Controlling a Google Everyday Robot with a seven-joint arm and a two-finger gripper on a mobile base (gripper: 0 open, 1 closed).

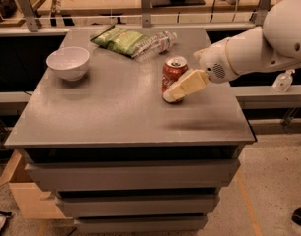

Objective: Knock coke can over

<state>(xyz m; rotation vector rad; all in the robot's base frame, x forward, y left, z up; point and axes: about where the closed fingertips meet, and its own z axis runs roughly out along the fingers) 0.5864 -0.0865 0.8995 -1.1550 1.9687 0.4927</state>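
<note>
The red coke can (172,73) stands upright on the grey table (111,112), right of the middle, silver top showing. My gripper (174,93) comes in from the right on the white arm (258,48). Its cream fingers (186,84) lie across the can's lower right side and cover the can's base. They appear to touch the can.
A white bowl (68,62) sits at the table's left. A green chip bag (118,38) and a clear plastic water bottle (155,44) lie at the back, just behind the can. A cardboard box (27,195) stands on the floor at lower left. Benches run behind.
</note>
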